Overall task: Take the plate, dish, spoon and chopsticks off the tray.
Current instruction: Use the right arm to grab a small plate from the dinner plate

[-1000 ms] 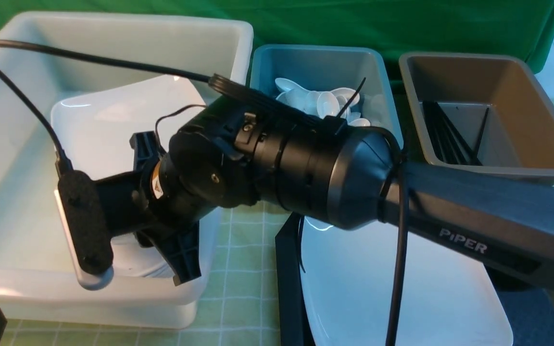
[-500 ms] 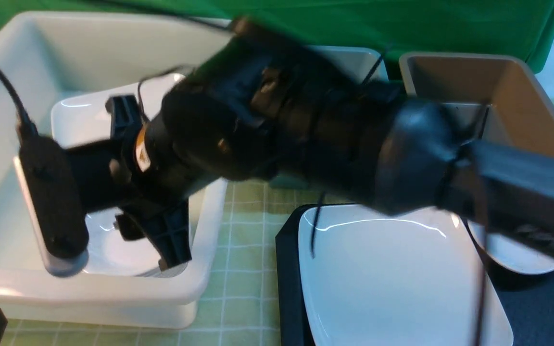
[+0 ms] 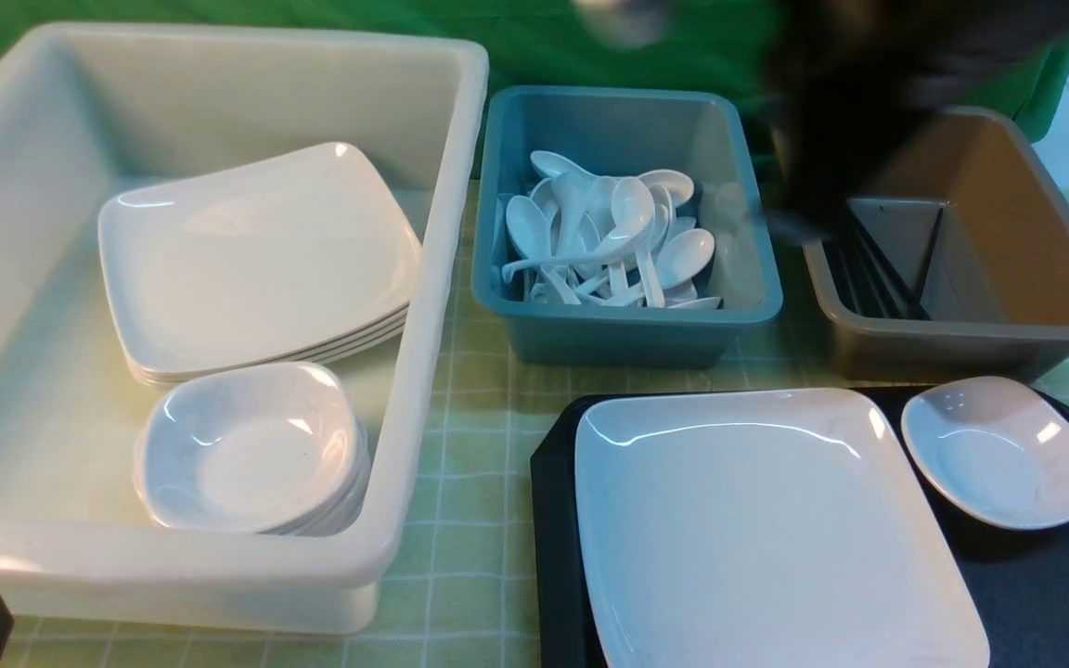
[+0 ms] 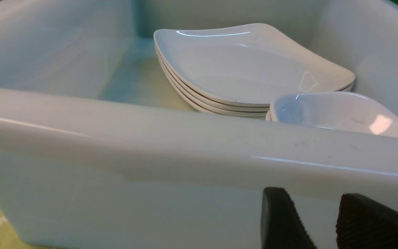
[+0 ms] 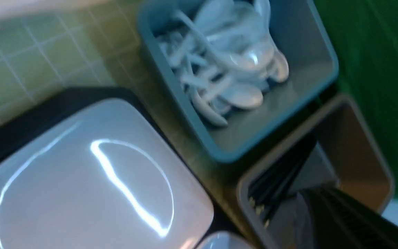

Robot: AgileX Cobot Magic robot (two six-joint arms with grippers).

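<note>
The glossy white square plate rests lower-centre on the textured black plastic tray, awaiting removal; left gripper parted, empty; blurred right gripper indeterminate.

right arm swung away — rightward

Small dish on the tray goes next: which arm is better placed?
Probably right. The right arm hangs over the brown tub beside the tray; the left gripper sits low outside the white tub.

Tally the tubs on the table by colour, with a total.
White tub: 1
Blue tub: 1
Grey-brown tub: 1
Total: 3
</note>
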